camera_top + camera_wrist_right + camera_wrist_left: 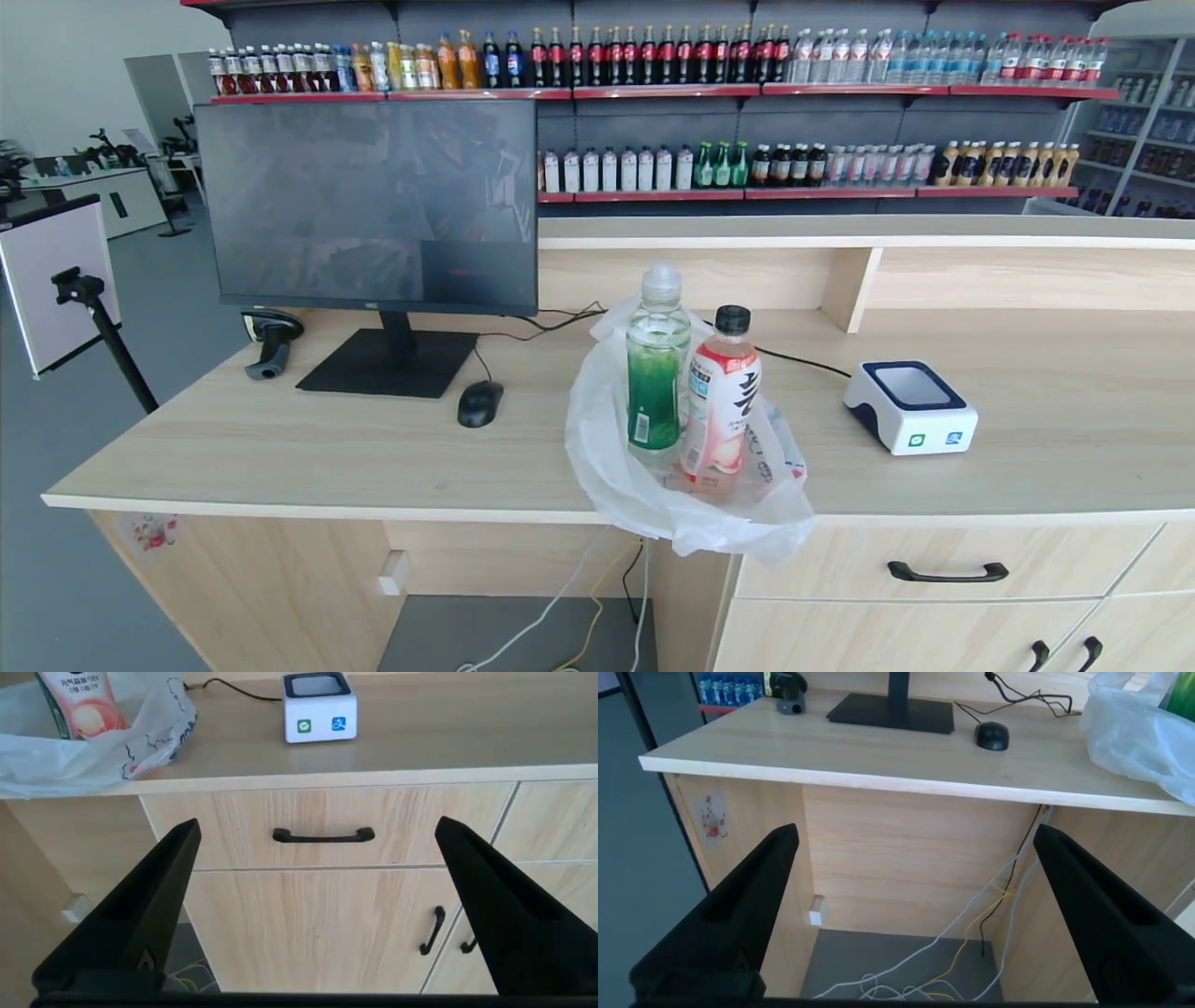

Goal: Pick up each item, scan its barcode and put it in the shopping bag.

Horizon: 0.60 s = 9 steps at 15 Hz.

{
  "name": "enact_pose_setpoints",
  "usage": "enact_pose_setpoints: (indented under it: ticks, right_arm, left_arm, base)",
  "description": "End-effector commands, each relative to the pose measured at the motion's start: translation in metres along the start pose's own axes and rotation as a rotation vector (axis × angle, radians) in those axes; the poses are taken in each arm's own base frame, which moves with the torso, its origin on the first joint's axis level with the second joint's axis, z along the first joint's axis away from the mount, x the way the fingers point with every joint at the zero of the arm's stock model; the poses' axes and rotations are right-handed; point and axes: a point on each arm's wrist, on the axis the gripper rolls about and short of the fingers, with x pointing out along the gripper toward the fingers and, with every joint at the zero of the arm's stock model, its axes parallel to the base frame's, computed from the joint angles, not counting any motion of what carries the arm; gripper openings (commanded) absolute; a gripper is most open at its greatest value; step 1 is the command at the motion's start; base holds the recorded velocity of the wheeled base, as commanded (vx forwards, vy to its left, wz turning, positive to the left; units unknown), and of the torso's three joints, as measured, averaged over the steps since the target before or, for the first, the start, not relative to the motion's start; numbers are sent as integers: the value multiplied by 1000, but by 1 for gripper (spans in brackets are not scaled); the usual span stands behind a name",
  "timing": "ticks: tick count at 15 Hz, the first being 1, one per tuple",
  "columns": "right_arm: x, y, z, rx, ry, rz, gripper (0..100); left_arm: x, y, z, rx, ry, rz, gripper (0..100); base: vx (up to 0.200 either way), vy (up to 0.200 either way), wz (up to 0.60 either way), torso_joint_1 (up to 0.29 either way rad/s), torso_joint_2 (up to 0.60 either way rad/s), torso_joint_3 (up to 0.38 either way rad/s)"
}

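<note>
On the wooden counter (280,448) a translucent white shopping bag (635,485) lies spread open. Two bottles stand upright in it: a clear one with green contents (656,373) and, touching its right side, a pink-labelled one with a black cap (724,401). A white and blue barcode scanner (910,406) sits to the right of the bag. My left gripper (915,915) is open, held at about counter-top height in front of the counter's knee space. At about the height of the counter top, my right gripper (318,915) is open, facing a drawer handle (323,836).
A monitor (369,205) on a stand, a black mouse (480,403) and a handheld scanner (271,341) occupy the counter's left half. Cables hang under the counter (990,915). Drawers and cabinet doors (948,571) fill the right front. Shelves of bottles stand behind.
</note>
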Motion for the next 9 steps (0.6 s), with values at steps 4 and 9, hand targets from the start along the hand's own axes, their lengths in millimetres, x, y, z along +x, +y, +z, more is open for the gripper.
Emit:
enact_pose_setpoints:
  ticks: [4,9]
  right_arm:
    - [0,0,0,4,0,-2,100]
    - [0,0,0,10,0,-2,100]
  left_arm:
    - [0,0,0,-1,-1,0,100]
    - [0,0,0,1,-1,0,100]
  base:
    - [-200,0,0,-12,2,2]
    - [-160,0,0,2,3,1]
